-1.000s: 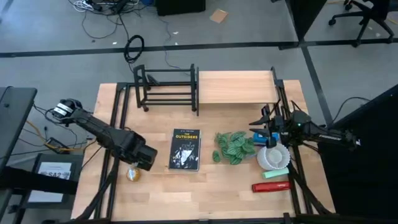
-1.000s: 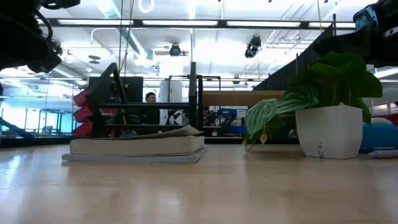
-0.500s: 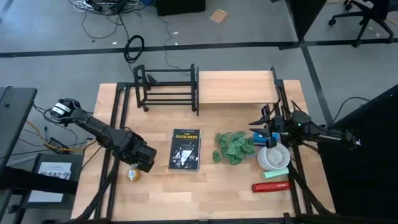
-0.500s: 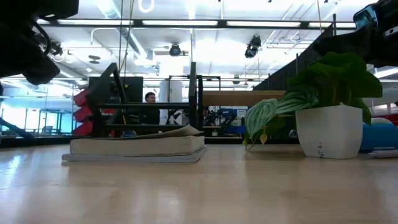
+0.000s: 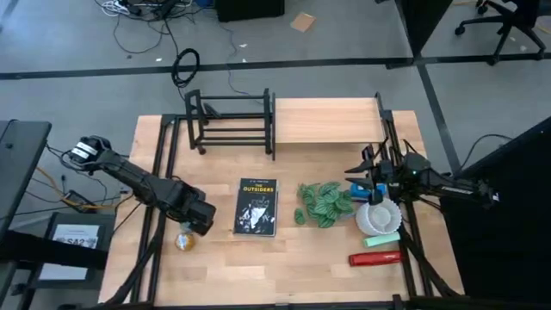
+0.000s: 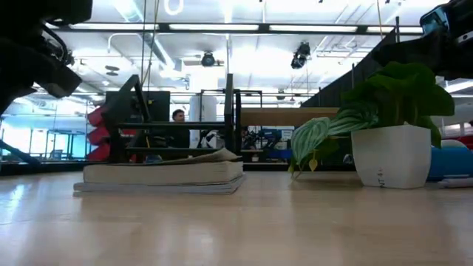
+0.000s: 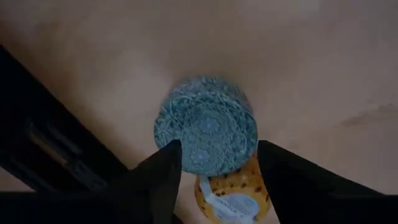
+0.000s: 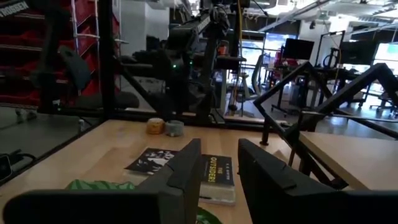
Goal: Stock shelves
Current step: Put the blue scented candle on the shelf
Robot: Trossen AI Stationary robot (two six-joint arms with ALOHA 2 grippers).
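Left tool (image 7: 217,163) hangs right above a small jar with a patterned blue-grey lid (image 7: 205,124) lying on the desk (image 5: 215,267) left of the book (image 5: 257,207); its fingers are spread either side of the lid, not pinching it. Right tool (image 8: 217,165) sits over by the potted plant (image 5: 325,203), fingers a little apart, holding nothing. Black rack (image 5: 231,120) and wooden board shelf (image 5: 325,120) stand side by side along the far edge.
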